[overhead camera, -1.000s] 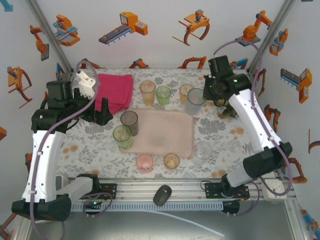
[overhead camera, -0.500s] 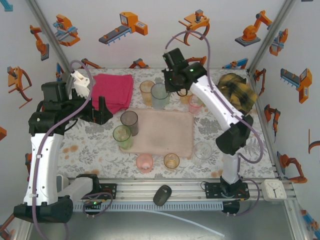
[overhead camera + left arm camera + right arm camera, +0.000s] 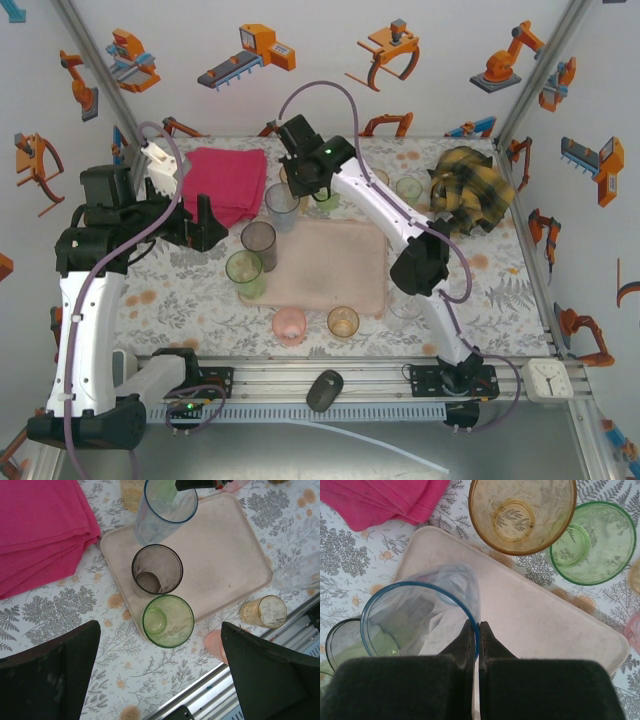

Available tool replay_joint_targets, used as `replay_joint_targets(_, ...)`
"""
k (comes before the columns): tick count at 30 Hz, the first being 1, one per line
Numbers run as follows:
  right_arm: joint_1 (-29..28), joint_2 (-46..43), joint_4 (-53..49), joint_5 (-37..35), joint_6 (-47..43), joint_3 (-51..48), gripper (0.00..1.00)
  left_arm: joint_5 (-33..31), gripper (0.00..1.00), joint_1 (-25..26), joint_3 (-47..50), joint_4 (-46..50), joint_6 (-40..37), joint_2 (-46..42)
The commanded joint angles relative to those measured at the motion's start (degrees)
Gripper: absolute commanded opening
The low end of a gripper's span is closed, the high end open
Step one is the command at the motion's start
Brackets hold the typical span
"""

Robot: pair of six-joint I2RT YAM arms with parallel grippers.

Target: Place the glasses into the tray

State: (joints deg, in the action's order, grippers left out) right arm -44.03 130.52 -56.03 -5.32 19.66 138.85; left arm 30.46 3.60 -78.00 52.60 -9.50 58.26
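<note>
Tray (image 3: 340, 265), one, cloths (image 3: 230, 180), two, blue glass (image 3: 283, 203), one

White walls (image 3: 320, 30) with orange robot prints (image 3: 250, 55) surround a floral tablecloth (image 3: 510, 290).

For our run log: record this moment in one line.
right pincer: shut on blue glass | place: over tray corner | left pincer: open

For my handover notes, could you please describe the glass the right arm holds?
Find the pale pink tray. Over its far left corner the right tool pinches a glass by the rim. It alone is pale blue and tilted; the grey glass and green glass beside it stand upright.
</note>
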Motion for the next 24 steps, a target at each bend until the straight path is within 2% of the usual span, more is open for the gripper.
replay_joint_targets(1,-0.52,1.10,2.17,0.76,0.22,2.65,0.00,1.62,0.99,-0.34,0.84,-0.96,0.70,-0.51)
replay_joint_targets(24,-0.77,6.84,4.61,3.33,1.90,4.83,0.03,1.36,0.99,-0.44,1.26,-0.68,-0.25,-1.48)
